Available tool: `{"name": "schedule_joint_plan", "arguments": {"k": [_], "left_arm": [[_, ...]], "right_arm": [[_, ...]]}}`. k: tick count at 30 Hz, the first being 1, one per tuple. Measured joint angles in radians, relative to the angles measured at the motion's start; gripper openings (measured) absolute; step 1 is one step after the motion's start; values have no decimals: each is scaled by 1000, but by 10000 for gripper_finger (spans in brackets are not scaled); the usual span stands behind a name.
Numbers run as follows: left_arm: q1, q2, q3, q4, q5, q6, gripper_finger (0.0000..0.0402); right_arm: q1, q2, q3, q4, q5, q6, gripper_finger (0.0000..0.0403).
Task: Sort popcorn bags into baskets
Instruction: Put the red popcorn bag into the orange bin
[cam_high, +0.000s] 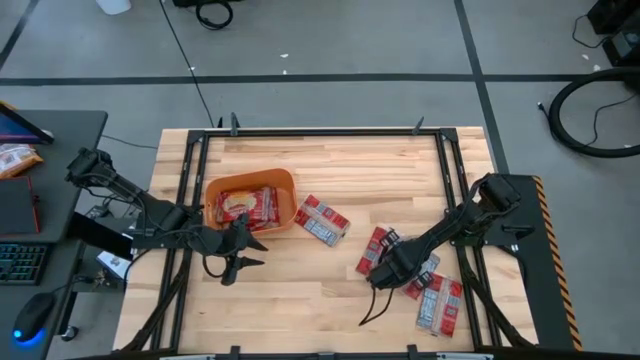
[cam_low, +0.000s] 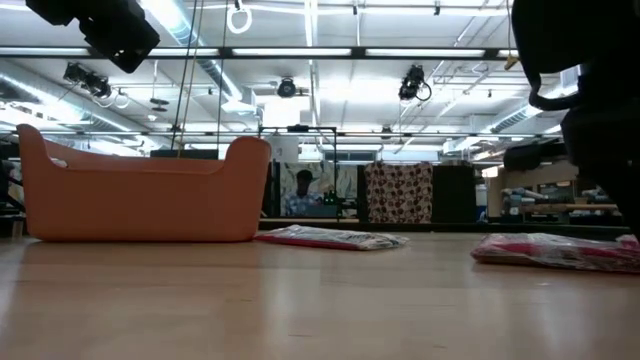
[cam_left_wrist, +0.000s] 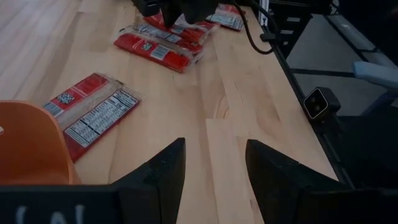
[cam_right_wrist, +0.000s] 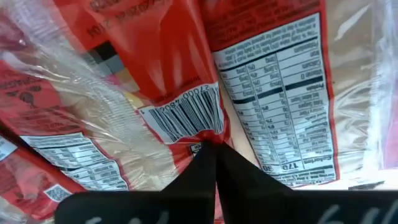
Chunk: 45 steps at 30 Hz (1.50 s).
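The orange basket (cam_high: 250, 203) (cam_low: 140, 190) (cam_left_wrist: 28, 149) stands on the table's left half with several red popcorn bags (cam_high: 247, 205) inside. One bag (cam_high: 322, 220) (cam_left_wrist: 93, 112) (cam_low: 330, 238) lies flat just right of it. A pile of bags (cam_high: 425, 285) (cam_left_wrist: 168, 43) (cam_low: 560, 250) lies on the right near side. My left gripper (cam_high: 250, 255) (cam_left_wrist: 214, 168) hovers open at the basket's near side, over bare wood. My right gripper (cam_high: 385, 268) (cam_right_wrist: 214, 149) is down on the pile's left end, shut on a bag. My right gripper has its shut fingertips (cam_right_wrist: 205, 163) on a red popcorn bag, just beside the barcode panel (cam_right_wrist: 183, 118), coming from above. The wrapper seems pinched between the tips. The bag lies on the pile with the others; how many layers are caught I cannot tell.
A black frame (cam_high: 190, 160) runs along the table's left, far and right edges. Bare wood (cam_high: 300, 290) lies between the basket and the pile. The right arm (cam_left_wrist: 180, 9) (cam_low: 590, 100) stands over the pile. A desk with a keyboard and mouse (cam_high: 30, 260) sits left of the table.
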Motion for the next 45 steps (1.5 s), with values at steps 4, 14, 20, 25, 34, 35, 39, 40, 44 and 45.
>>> {"name": "schedule_joint_plan", "arguments": {"k": [4,14,20,25,34,35,39,40,44,45], "left_arm": [[0,0,0,0,0,0,171],[-7,120,1,42,-110,-36,174],[4,332,1,344,-151,-8,199],[37,472,1,553,-150,-27,238],[87,672,1,865,-156,-27,263],[92,690,1,889,-158,-29,263],[111,747,15,940,-158,-64,263],[113,757,22,939,-157,-78,263],[115,787,58,921,-104,-76,263],[114,791,68,915,-93,-69,263]], "right_arm": [[0,2,24,-34,42,41,6],[0,-112,80,-105,141,173,3],[-8,-192,81,-41,244,387,2],[-8,-208,81,-11,292,489,2],[-18,-208,81,32,328,628,2],[-23,-208,81,42,328,642,2],[-37,-208,81,83,360,675,2],[-41,-208,81,91,348,664,2],[-55,-206,81,118,205,621,16],[-53,-202,82,136,176,593,27]]}}
